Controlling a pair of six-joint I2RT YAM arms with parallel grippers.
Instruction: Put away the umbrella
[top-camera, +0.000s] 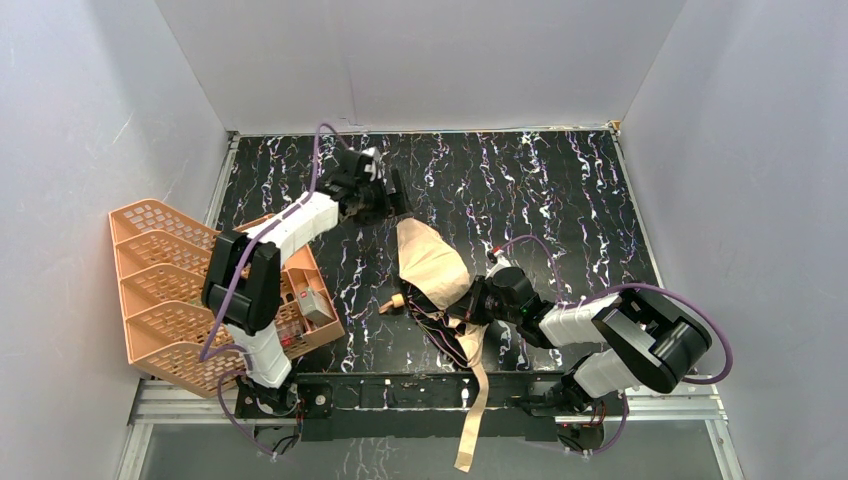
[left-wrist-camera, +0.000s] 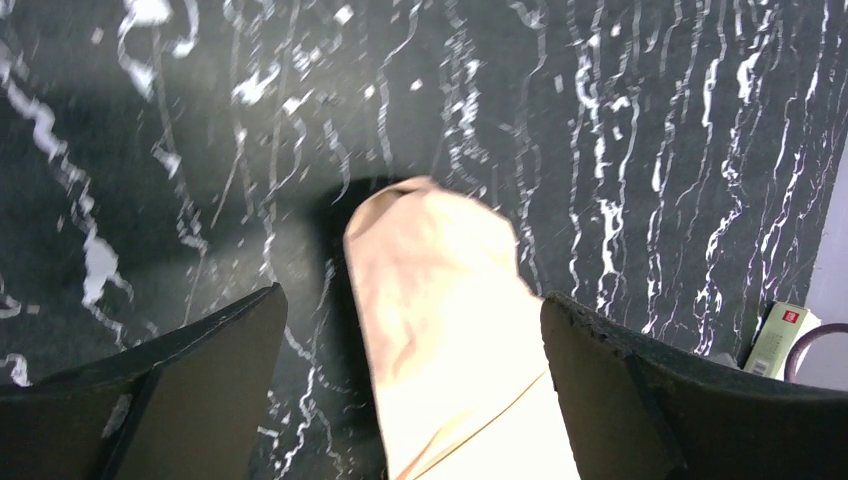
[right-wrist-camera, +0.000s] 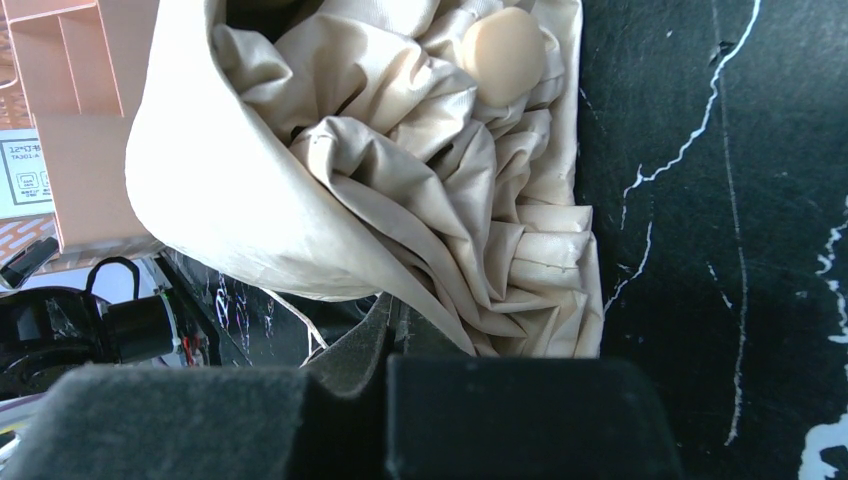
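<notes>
Lying crumpled on the table (top-camera: 570, 200), the umbrella (top-camera: 432, 262) sits between both arms. The right gripper (top-camera: 468, 300) is clenched on its beige cloth. The left gripper (top-camera: 398, 206) hangs spread wide above its far end.

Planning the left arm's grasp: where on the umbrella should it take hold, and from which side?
Probably the canopy's far tip, from above. The umbrella lies flat there as a tongue narrow enough for the open left gripper hovering over it. The right gripper is shut on the bunched near end.
</notes>
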